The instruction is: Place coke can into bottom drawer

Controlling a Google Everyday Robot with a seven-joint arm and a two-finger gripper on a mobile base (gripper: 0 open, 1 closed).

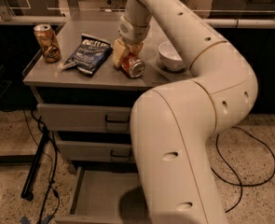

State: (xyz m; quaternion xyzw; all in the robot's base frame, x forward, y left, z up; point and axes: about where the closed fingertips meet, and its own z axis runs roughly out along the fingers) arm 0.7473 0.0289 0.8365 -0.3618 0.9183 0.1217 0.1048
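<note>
The coke can [133, 66] lies on its side on the grey cabinet top [58, 76], silver end facing the front. My gripper [127, 54] comes down from above and sits right at the can's rear end, touching or enclosing it. The bottom drawer [104, 199] is pulled open below, its flat grey floor showing, partly hidden by my arm [183, 139].
A gold-brown can [47, 43] stands at the top's left end. A dark blue chip bag [88, 55] lies left of the coke can. A white bowl [171, 55] sits to its right. Two upper drawers [81, 118] are shut. Black cables lie on the floor.
</note>
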